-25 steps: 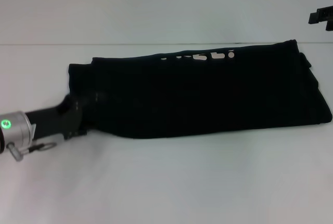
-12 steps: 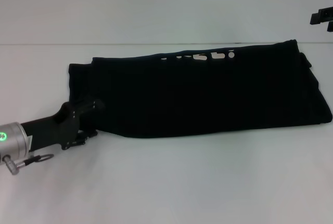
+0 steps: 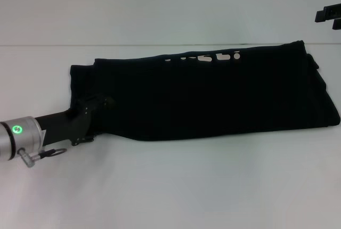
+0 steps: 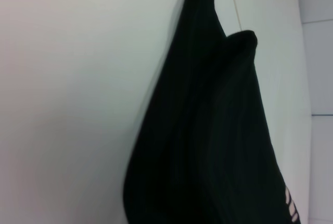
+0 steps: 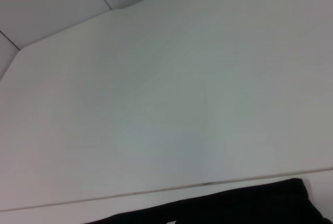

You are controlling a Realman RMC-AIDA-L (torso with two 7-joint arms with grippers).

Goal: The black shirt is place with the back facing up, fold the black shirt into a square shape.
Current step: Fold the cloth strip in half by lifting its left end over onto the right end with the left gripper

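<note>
In the head view the black shirt lies as a long folded band across the middle of the white table, a strip of white lettering along its upper edge. The left hand reaches in low from the lower left, its tip at the shirt's left end; whether it pinches cloth I cannot tell. The right hand hangs parked at the upper right, its fingers unreadable.

The lengthwise folds look done. Next, that left end probably needs gripping and carrying rightward over the band.

The left wrist view shows only the black shirt rumpled on the table.

The right wrist view shows bare table, with the shirt's edge at the bottom.
</note>
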